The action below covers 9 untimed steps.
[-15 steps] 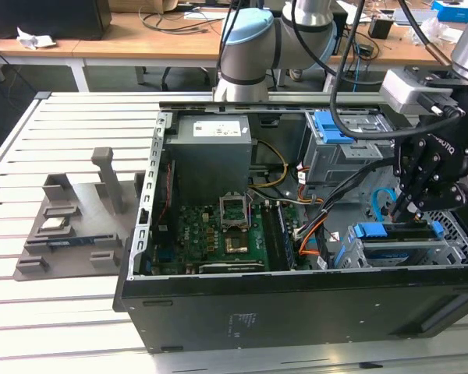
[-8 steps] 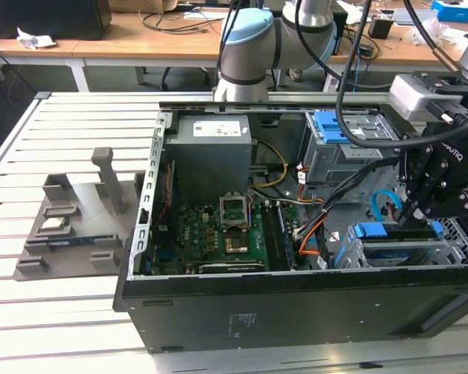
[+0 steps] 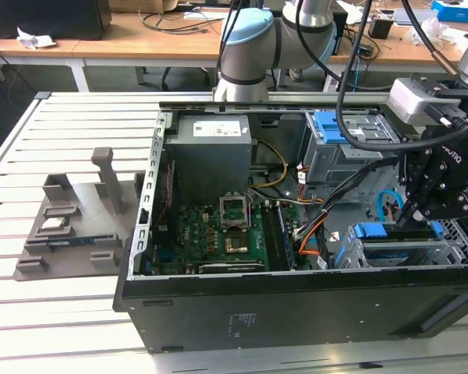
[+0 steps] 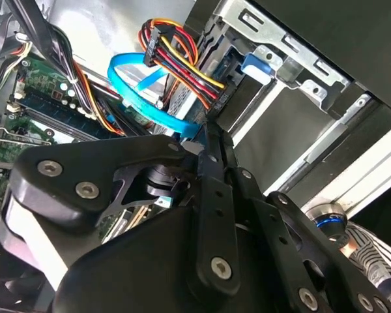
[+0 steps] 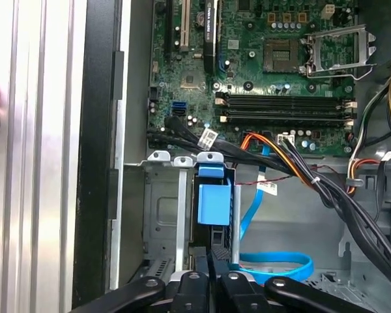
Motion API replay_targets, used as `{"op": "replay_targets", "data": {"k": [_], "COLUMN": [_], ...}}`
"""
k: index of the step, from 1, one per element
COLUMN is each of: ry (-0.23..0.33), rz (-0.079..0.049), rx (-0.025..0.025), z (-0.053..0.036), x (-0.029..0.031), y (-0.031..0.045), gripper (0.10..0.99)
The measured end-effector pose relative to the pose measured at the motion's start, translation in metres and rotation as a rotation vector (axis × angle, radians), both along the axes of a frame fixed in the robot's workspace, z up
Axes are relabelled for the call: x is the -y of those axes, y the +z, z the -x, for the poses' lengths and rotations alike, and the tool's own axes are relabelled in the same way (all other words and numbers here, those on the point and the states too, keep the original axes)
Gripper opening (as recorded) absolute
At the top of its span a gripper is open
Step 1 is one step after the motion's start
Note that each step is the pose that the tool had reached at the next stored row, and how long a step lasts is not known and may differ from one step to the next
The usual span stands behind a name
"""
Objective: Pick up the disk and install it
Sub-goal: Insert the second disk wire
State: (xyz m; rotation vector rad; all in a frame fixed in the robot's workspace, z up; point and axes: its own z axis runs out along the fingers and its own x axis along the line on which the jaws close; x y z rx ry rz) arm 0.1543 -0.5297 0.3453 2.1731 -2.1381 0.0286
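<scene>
now my pincer (image 5: 212, 257) is pinched narrow on the disk (image 5: 214, 203), which stands on edge in the metal drive cage (image 5: 161, 215) of the open computer case (image 3: 296, 300), beside the motherboard (image 5: 260, 72).

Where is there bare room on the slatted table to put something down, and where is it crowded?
Free patches: the white slatted table behind the grey plastic parts tray, and the slats in front of that tray, beside the black computer case. Crowded: inside the case, where orange and black cables run between the green motherboard and the grey metal drive cage.
</scene>
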Motion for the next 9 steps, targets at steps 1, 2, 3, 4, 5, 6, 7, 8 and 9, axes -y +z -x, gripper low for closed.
{"op": "replay_targets", "data": {"k": [1,2,3,4,5,6,7,8,9], "ry": [0.0,0.0,0.0,0.0,0.0,0.0,0.0,0.0,0.0], "rz": [-0.001,-0.003,-0.003,-0.003,-0.003,-0.004,-0.004,-0.003,-0.003], "rx": [-0.0001,0.0,-0.0001,0.0,0.0,-0.0001,0.0,0.0,0.0], "z": [0.0006,0.0007,0.0007,0.0008,0.0008,0.0008,0.0005,-0.0002,-0.0007], "x": [-0.0017,-0.0027,-0.0027,-0.0028,-0.0031,-0.0039,-0.0049,-0.0059,-0.0063], "y": [-0.0004,-0.001,-0.0011,-0.0013,-0.0014,-0.0019,-0.0023,-0.0027,-0.0031], "gripper": [0.157,0.157,0.157,0.157,0.157,0.157,0.157,0.157,0.157]}}
